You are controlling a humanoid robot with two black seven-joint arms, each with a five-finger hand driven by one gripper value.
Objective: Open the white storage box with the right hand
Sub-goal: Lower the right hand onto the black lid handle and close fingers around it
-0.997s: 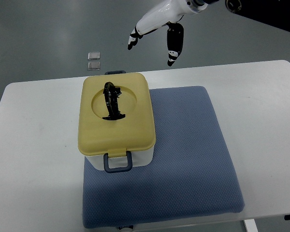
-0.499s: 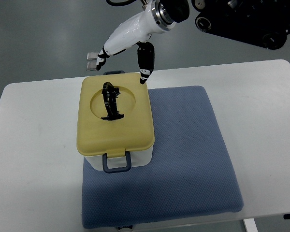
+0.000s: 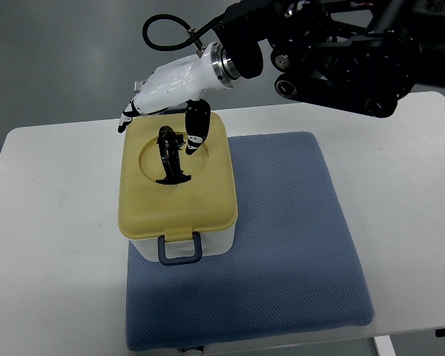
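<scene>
The white storage box (image 3: 179, 248) with its yellow lid (image 3: 178, 200) sits on the left part of a blue mat (image 3: 297, 245), toward the tabletop's (image 3: 52, 222) far edge. The right hand (image 3: 167, 93) hovers over the lid's far edge, fingers spread and holding nothing, thumb by the black handle (image 3: 170, 156).

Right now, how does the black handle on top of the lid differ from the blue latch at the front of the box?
The black handle stands up in the lid's round recess; the blue latch hangs down the white front wall. The handle is black and arched, the latch blue and squarish. Both are loops on the storage box.
</scene>
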